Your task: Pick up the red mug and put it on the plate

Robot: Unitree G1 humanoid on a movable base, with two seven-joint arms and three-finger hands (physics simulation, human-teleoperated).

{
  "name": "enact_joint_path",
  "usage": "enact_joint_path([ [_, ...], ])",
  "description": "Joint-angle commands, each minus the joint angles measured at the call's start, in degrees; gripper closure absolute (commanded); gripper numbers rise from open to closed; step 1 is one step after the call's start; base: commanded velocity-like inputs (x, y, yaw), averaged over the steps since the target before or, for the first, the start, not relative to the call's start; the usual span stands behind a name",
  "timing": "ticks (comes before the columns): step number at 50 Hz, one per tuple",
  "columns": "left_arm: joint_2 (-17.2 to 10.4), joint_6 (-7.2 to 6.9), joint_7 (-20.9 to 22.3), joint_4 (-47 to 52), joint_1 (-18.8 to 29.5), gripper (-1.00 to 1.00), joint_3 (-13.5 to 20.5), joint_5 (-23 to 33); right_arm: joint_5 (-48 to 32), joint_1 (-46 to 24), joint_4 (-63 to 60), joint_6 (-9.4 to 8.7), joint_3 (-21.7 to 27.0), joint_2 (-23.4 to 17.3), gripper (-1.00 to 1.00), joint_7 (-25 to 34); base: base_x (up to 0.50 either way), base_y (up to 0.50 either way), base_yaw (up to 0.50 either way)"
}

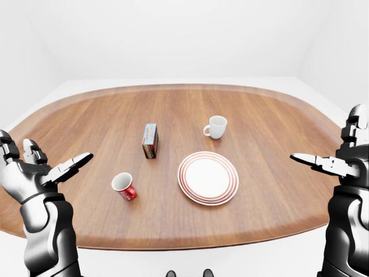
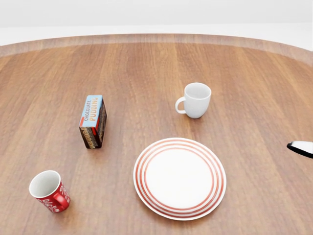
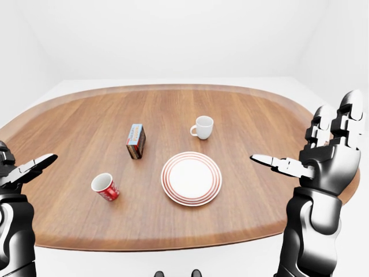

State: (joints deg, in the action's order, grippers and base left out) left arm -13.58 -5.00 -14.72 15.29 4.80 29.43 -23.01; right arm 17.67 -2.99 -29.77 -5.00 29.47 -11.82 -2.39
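Oval wooden table (image 1: 271,173), warm brown grain running lengthwise, raised lip at the rim. Taking the plate (image 2: 180,177) as landmark: round, white, glossy, ringed with thin red bands, nothing on it. The red mug (image 2: 49,191) stands apart from the plate, off to its left and slightly toward the bottom of the head view; it is upright, mouth open, white inside, white lettering on a shiny red wall, the handle seemingly turned to the lower right. Up and left of the plate stands a chocolate pudding box (image 2: 92,121), a small carton on its narrow base. Above and a little right of the plate sits a plain white mug (image 2: 195,100), handle to the left. Left hand (image 1: 36,172) raised beside the table's left edge, fingers spread, holding nothing. Right hand (image 3: 323,156) likewise raised and splayed at the table's right side, empty. The red mug lies to the right of the left hand and farther onto the table; the right hand is well apart from it, with the plate in between. Judgement: the left arm is the nearer, and the reach has not begun.
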Motion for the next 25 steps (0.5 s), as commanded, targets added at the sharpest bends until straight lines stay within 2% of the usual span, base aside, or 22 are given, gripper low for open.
enact_joint_path([
  [1,-0.06,0.00,-0.05,-0.08,0.11,-1.00,-0.08,0.03,-0.05,-0.14,0.26,0.00,-0.11,-0.08,-1.00,0.04,0.29,0.00,0.00],
  [25,0.03,0.00,0.15,-0.59,0.10,-1.00,-0.04,0.11,-0.33,-0.04,0.41,0.00,-0.14,-0.01,-1.00,-0.07,0.29,0.00,0.00],
])
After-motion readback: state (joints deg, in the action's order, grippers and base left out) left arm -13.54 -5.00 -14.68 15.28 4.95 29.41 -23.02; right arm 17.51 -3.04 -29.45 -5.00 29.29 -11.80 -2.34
